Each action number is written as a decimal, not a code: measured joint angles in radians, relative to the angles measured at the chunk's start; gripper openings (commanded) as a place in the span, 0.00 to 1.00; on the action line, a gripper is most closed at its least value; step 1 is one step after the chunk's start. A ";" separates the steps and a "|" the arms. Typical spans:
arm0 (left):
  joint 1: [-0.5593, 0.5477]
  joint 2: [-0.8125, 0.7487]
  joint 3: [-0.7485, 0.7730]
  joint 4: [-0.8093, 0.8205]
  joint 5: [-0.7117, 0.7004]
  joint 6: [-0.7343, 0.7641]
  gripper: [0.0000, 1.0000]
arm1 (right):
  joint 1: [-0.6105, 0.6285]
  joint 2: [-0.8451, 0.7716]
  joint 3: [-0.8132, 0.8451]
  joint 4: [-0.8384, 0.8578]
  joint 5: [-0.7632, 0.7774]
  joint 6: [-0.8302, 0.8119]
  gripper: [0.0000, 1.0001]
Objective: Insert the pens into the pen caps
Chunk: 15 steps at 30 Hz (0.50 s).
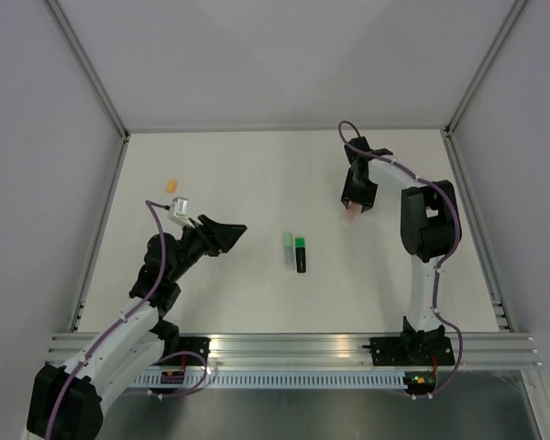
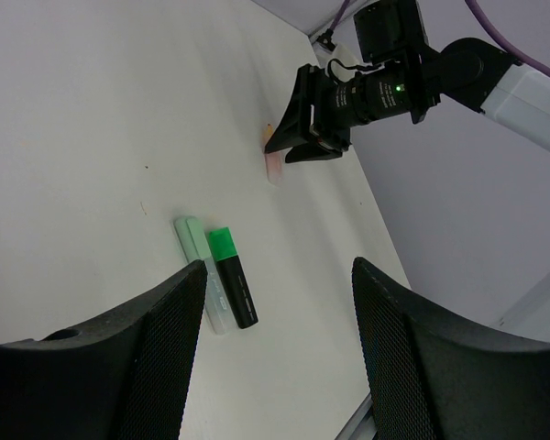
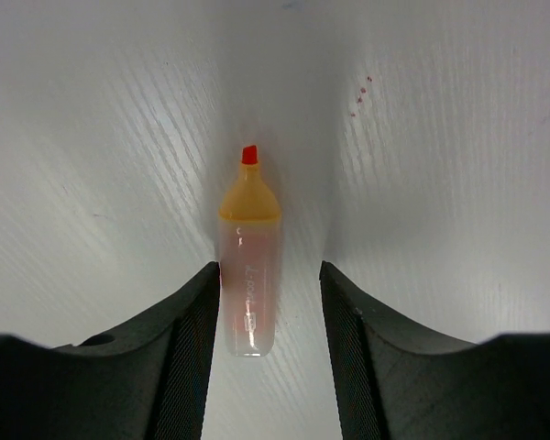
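The salmon orange pen lies uncapped on the table, its red tip pointing away from me. My right gripper is open astride it, the pen close against the left finger and a clear gap to the right one. From above, the right gripper stands at the back right over that pen. A pale mint pen and a black pen with a bright green end lie side by side mid-table. An orange cap sits alone at the far left. My left gripper hovers open and empty, left of the pair.
A metal frame rail runs along the near edge, and grey walls close in the left, right and back sides. In the left wrist view, the right arm reaches in above the orange pen.
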 measured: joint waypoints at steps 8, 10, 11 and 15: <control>0.000 0.000 0.000 0.000 0.000 0.000 0.70 | 0.035 -0.033 -0.077 0.057 -0.013 0.027 0.51; 0.000 0.000 0.000 0.000 0.000 0.000 0.71 | 0.050 -0.033 -0.078 0.067 -0.012 0.029 0.49; 0.000 0.000 0.000 0.000 0.000 0.000 0.71 | 0.055 -0.033 -0.079 0.071 -0.011 0.030 0.48; 0.000 0.000 0.000 0.000 0.000 0.000 0.71 | 0.076 -0.034 -0.085 0.085 -0.001 0.031 0.38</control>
